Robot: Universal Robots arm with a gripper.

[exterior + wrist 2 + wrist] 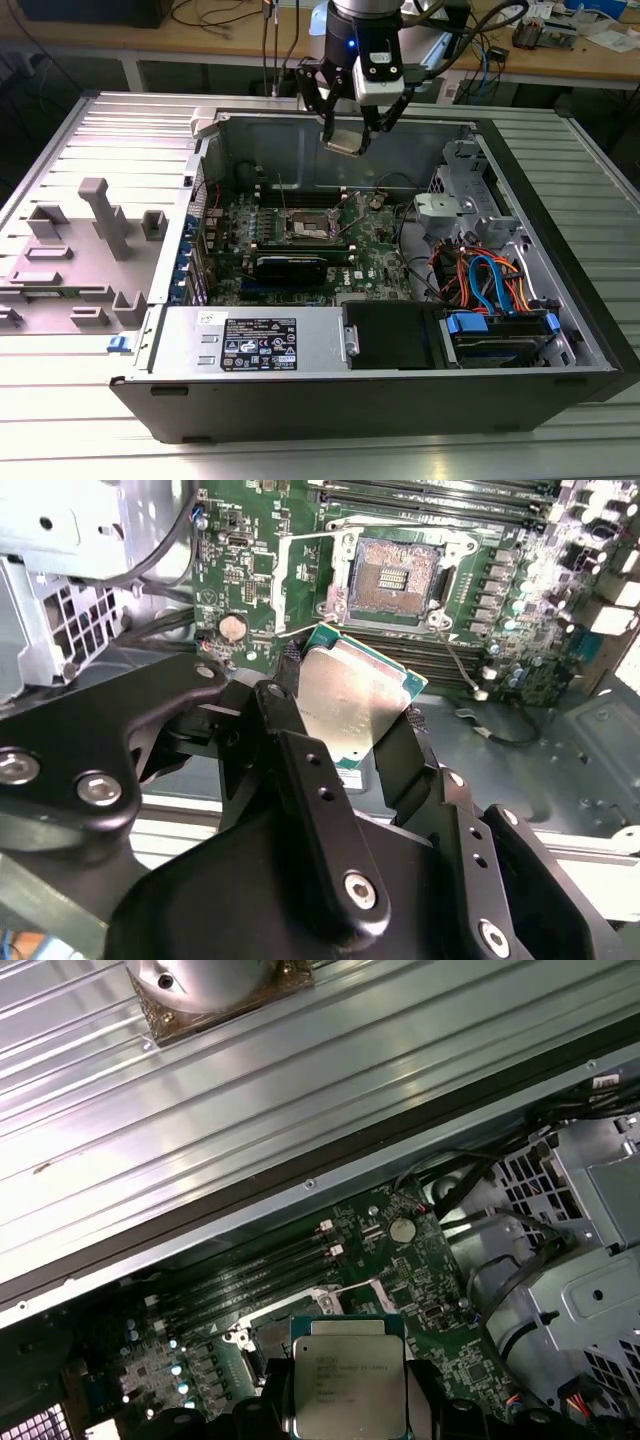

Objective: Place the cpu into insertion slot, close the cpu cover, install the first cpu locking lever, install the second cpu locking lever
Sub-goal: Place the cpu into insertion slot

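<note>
- Grey moulded fixture (85,245): stands on the ribbed metal worktop (90,125), at the exterior view's left.
- Computer case (400,405): lies on its side, open. A white label (258,345) on the power supply carries print too small to make out.
- Insertion slot (308,232): sits on the green motherboard (375,255) with its dark centre bare, as the second wrist view (395,575) also shows.
- Cpu (342,145): held tilted in the air over the case's rear wall, well apart from the slot. Probably light, stiff and thin, with a smooth metal lid that could slip and a delicate underside (best taken by opposite edges, as here). Small print runs in lines across its lid in the first wrist view (345,1375).
- Gripper (347,135): its black fingers (285,720) are clamped on the chip's two opposite edges.
- Drive bay (500,335): sits at the exterior view's right, with blue and orange cables (490,280) beside it.
</note>
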